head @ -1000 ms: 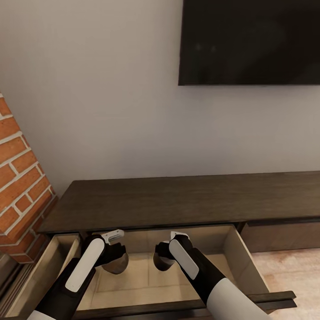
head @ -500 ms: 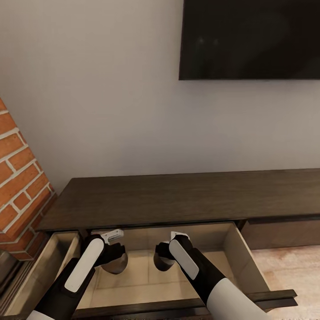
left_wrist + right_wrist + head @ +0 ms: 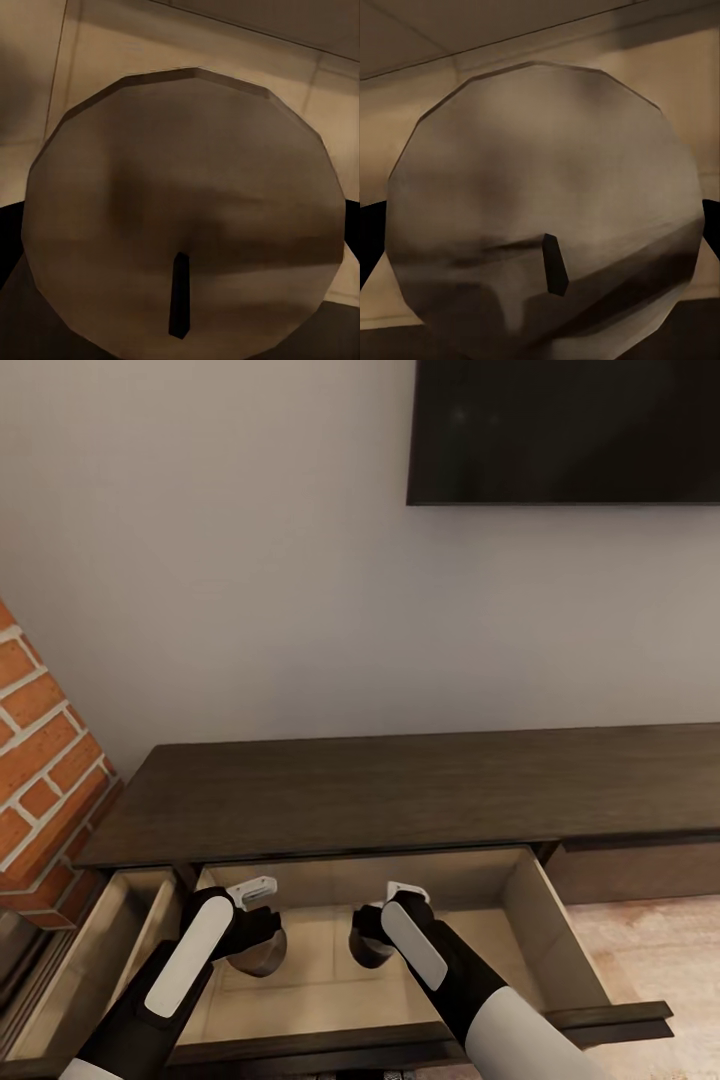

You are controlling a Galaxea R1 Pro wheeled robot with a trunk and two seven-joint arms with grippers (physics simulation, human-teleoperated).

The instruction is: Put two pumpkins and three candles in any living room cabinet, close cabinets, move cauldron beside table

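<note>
The cabinet [image 3: 400, 792] is a long dark-brown unit under the wall, with one drawer [image 3: 322, 1000] pulled out to show its pale wood inside. My left gripper [image 3: 256, 943] hangs inside that drawer, shut on a grey-brown candle [image 3: 264, 958]. Up close, this candle [image 3: 184, 202] shows its round top and short dark wick. My right gripper [image 3: 372, 938] is beside it over the same drawer, shut on a second candle [image 3: 368, 952]. That candle [image 3: 544, 206] appears wick-up, with pale drawer wood behind it. The pumpkins and cauldron are out of view.
A second drawer [image 3: 95, 960] stands open at the far left, beside a red brick fireplace [image 3: 40, 760]. A dark TV [image 3: 565, 430] hangs on the wall above. The open drawer's dark front [image 3: 610, 1020] juts toward me; light wood floor [image 3: 650, 950] lies at right.
The whole picture has slid upward, so the camera has moved. Both grippers stay shut on their candles and now sit slightly lower within the open drawer.
</note>
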